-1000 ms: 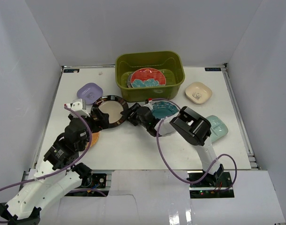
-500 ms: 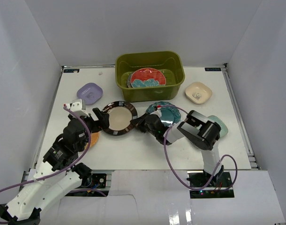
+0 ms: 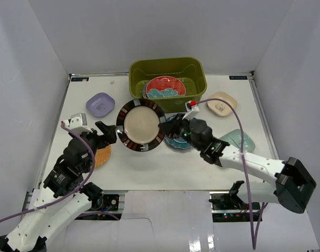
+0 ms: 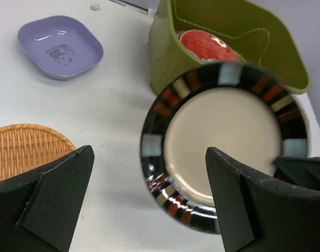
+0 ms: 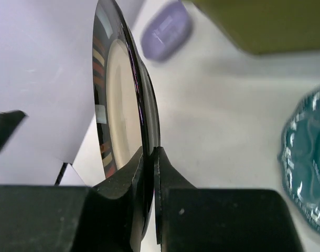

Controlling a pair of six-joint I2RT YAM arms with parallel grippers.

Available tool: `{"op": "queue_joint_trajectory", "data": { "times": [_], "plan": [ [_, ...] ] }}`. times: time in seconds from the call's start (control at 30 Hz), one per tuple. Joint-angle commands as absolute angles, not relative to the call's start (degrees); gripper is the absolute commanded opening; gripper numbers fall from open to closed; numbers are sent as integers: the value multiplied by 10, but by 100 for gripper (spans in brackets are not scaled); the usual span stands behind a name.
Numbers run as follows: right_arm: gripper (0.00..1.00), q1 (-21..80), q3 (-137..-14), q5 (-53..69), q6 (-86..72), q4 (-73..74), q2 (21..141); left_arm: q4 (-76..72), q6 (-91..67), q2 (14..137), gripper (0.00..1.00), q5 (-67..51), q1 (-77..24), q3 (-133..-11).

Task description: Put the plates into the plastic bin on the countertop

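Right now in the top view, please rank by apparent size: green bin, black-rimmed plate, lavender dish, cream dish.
green bin
black-rimmed plate (held up, nearer the camera)
lavender dish and cream dish: look alike, unranked

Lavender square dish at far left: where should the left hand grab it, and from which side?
Probably the near rim of the lavender rounded-square dish: one finger inside, one outside, open left hand coming down from above. It lies flat and shallow with an upturned lip, nothing touching it.
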State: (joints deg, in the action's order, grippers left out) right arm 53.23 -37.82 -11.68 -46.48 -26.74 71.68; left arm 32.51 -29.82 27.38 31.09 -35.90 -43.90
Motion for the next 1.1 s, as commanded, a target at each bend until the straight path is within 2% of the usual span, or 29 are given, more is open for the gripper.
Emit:
{"op": "queue_joint_trajectory", "data": {
  "times": [0.0,0.07,0.1,0.27,0.5,0.67,0.93,1.07],
  "plan": [
    [8,492,-482,-140,-367,-305,649,321,-308,260,98,323,-353,-435],
    [8,444,-546,-98,-348,-280,672,318,-310,264,98,309,-353,-434],
    [8,384,-570,-66,-357,-263,687,319,-312,268,98,303,-353,-435],
    [8,265,-774,80,-361,-198,854,307,-346,293,97,217,-353,-441],
    [8,180,-953,165,-418,-144,1022,247,-415,357,95,44,-353,-399],
    [8,171,-1067,190,-404,-63,1122,174,-457,413,91,-22,-353,-351],
    [8,171,-1070,192,-408,-32,1179,34,-502,573,91,-137,-353,-318],
    [8,171,-1067,192,-398,-8,1195,-27,-511,658,91,-152,-355,-325]
  ]
}}
